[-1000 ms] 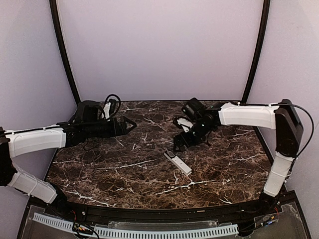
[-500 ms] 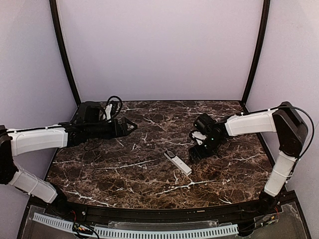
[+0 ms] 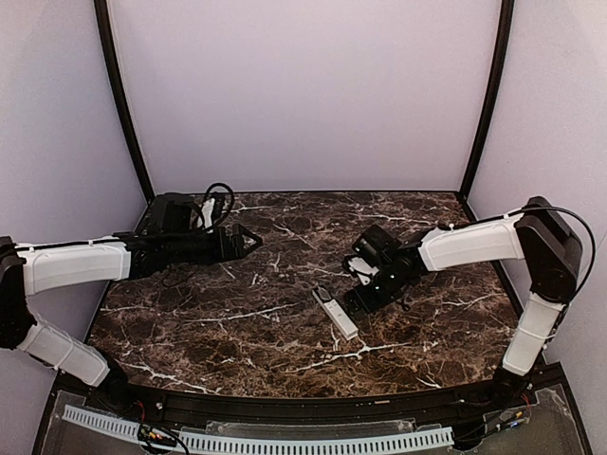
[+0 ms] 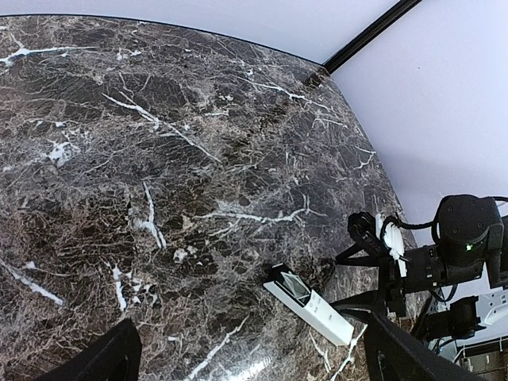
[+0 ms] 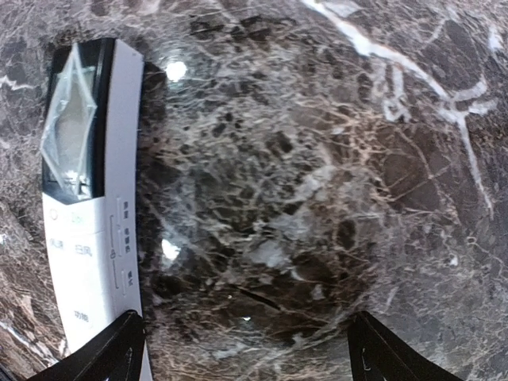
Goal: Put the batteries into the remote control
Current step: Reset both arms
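The remote control (image 3: 337, 311) is a slim white bar with a dark grey end. It lies flat on the marble table near the middle. It also shows in the left wrist view (image 4: 309, 304) and at the left edge of the right wrist view (image 5: 89, 198). My right gripper (image 3: 358, 299) is open and empty, low over the table just right of the remote, with bare marble between its fingertips (image 5: 119, 349). My left gripper (image 3: 248, 239) is open and empty at the back left, well away from the remote. No batteries show in any view.
The marble table (image 3: 285, 332) is walled by pale lilac panels. Black cable loops (image 3: 216, 194) lie at the back left corner behind the left arm. A black rail (image 3: 285, 403) runs along the near edge.
My right gripper swung right and toward the near edge, then came back left and lower, ending close beside the remote. The left arm has barely moved, but the remote has turned a little, its near end shifting left.
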